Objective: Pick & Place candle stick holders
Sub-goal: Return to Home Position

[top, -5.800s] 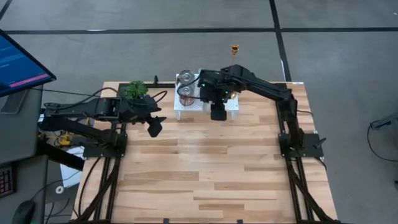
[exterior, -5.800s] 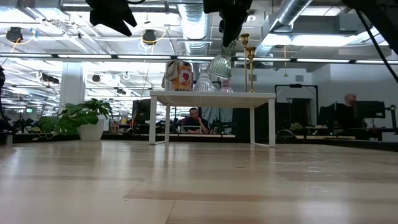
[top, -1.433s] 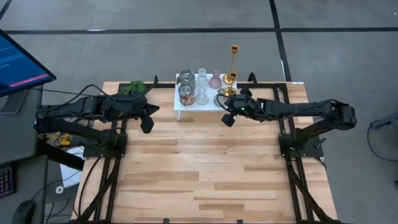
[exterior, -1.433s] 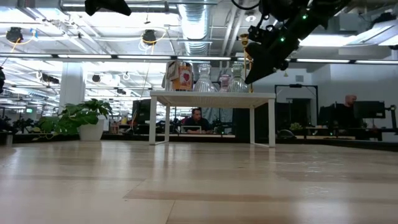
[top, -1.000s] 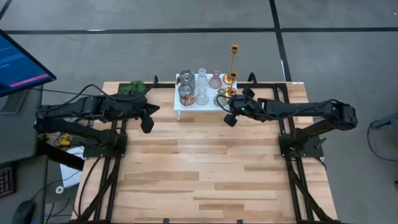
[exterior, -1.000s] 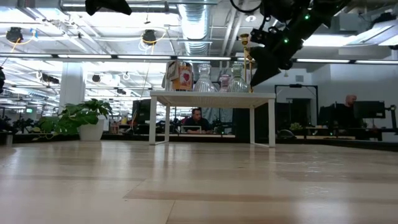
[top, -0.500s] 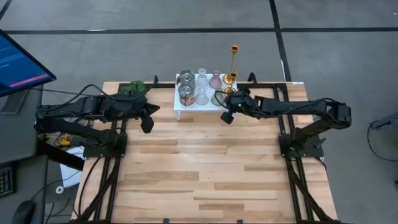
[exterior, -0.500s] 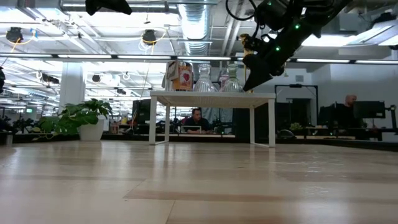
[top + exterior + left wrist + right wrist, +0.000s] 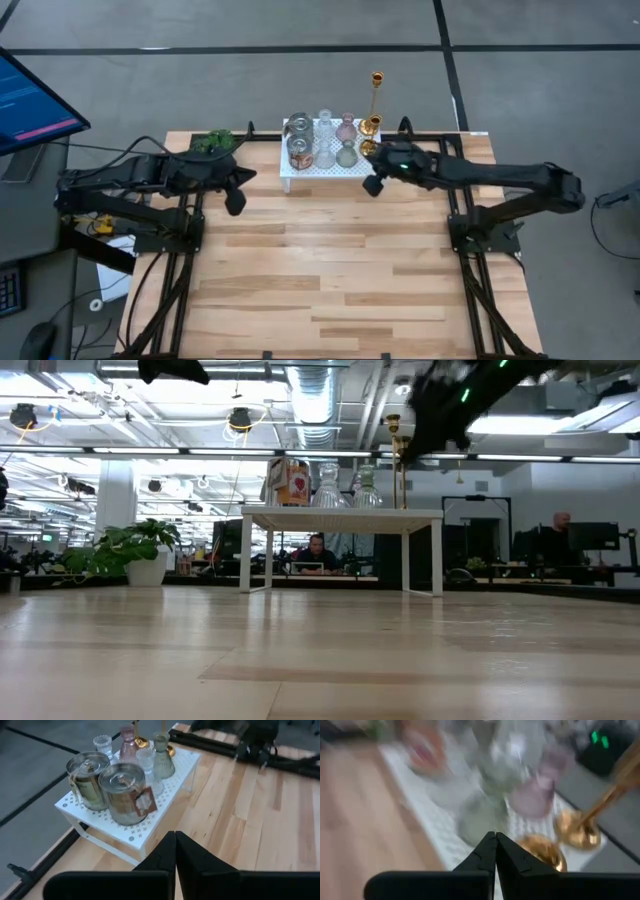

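The tall candle stick holder (image 9: 376, 100) is shiny gold, with a thin stem rising from a round base to a small cup on top. It stands upright at the far right corner of the white shelf (image 9: 310, 170), at the table's far edge, rising well above everything else there. A second, lower gold holder (image 9: 540, 849) with a round, dark-centred top sits just beside the tall one's base on the same shelf, though its full shape is too blurred to tell.
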You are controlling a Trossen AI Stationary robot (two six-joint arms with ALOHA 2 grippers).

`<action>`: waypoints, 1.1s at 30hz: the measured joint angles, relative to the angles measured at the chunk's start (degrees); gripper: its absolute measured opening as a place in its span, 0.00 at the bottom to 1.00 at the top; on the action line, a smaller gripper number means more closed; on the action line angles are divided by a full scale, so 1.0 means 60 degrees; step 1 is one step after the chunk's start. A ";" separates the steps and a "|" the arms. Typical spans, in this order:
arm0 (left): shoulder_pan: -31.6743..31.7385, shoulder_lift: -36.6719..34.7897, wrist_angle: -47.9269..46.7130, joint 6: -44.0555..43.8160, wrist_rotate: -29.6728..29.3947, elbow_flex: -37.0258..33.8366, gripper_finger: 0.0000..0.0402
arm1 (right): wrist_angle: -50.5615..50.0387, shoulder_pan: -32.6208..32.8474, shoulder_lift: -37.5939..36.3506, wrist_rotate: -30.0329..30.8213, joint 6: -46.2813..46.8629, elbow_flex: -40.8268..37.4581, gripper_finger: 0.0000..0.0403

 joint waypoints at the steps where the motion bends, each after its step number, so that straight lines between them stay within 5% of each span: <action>1: -0.0004 -0.0143 -0.0022 0.0141 0.0004 -0.0144 0.01 | 0.0100 0.0173 -0.0406 0.0000 -0.0017 -0.0033 0.00; 12: 0.0000 -0.3587 0.1564 0.0458 0.0458 -0.2413 0.01 | 0.1745 0.0023 -0.4888 -0.0380 -0.0210 -0.2463 0.00; 20: 0.0000 -0.4932 0.2484 0.0470 0.1248 -0.3897 0.01 | 0.3176 -0.0019 -0.7865 -0.1000 0.0313 -0.4373 0.00; 28: 0.0000 -0.6223 0.2593 0.0305 0.1449 -0.4726 0.01 | 0.1213 0.0000 -1.0822 -0.0267 0.1181 -0.4802 0.00; 33: 0.0000 -0.6506 0.2649 0.0100 0.1464 -0.5107 0.01 | 0.0218 -0.0007 -1.1528 0.0069 0.1470 -0.4795 0.00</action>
